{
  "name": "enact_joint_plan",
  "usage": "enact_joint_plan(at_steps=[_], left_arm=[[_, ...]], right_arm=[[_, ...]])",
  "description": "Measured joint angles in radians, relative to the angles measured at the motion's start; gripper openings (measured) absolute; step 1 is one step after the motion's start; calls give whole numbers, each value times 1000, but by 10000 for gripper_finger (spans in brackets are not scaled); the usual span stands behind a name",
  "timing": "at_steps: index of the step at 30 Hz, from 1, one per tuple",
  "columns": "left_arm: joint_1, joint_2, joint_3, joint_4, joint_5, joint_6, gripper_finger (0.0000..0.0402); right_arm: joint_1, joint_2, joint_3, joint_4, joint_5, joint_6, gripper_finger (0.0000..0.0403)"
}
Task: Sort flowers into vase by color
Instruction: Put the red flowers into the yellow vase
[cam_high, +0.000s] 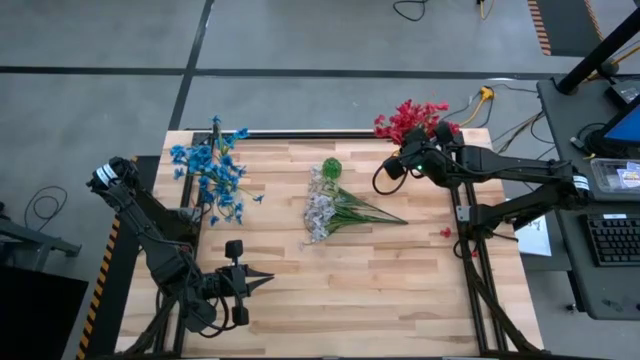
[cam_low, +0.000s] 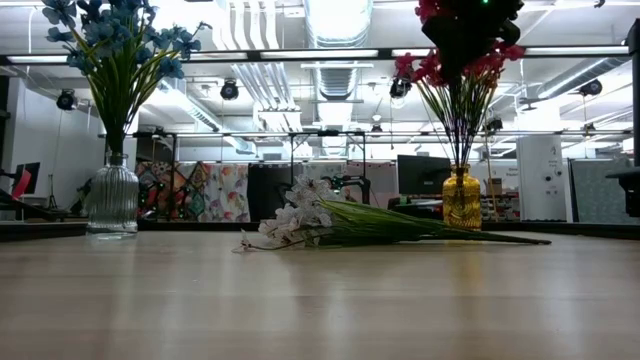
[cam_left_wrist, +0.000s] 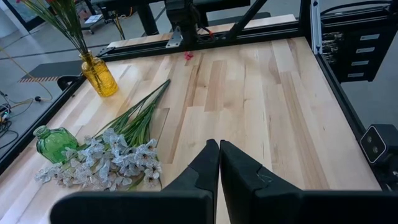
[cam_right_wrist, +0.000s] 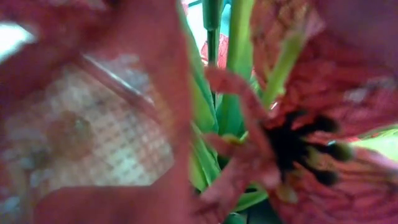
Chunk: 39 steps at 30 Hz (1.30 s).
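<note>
While the right hand (cam_high: 412, 160) sits closed among the red flowers (cam_high: 408, 117) at upper right, that placement appears near complete. White flowers (cam_high: 322, 212) lie mid-desk (cam_high: 400, 290), needing pickup next; left hand (cam_high: 262, 282) rests closed, lower left.

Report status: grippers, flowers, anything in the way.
Left gripper shut, parked at table's near-left. Right gripper shut, among red flowers in amber glass vase. White flower bunch lying mid-table, unsorted. Nothing blocking.

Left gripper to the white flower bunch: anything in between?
Nothing: bare tabletop separates the shut left gripper from the white flower bunch, shown in the left wrist and high views.
</note>
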Motion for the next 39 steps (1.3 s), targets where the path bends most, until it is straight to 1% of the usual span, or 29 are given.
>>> enact_joint_plan(at_steps=[8, 11, 19, 23, 26, 30, 33, 36, 39], left_arm=[[0, 0, 0, 0, 0, 0, 0], [0, 0, 0, 0, 0, 0, 0], [0, 0, 0, 0, 0, 0, 0], [0, 0, 0, 0, 0, 0, 0], [0, 0, 0, 0, 0, 0, 0], [0, 0, 0, 0, 0, 0, 0], [0, 0, 0, -1, 0, 0, 0], [0, 0, 0, -2, 0, 0, 0], [0, 0, 0, -3, 0, 0, 0]], right_arm=[[0, 0, 0, 0, 0, 3, 29], [0, 0, 0, 0, 0, 4, 52], [0, -1, 0, -1, 1, 15, 140], [0, -1, 0, -1, 1, 14, 168], [0, -1, 0, -1, 1, 13, 180], [0, -7, 0, -7, 1, 14, 184], [1, -13, 0, -12, 1, 20, 175], [1, -19, 0, -26, 1, 37, 153], [0, -23, 0, -36, 1, 40, 117]])
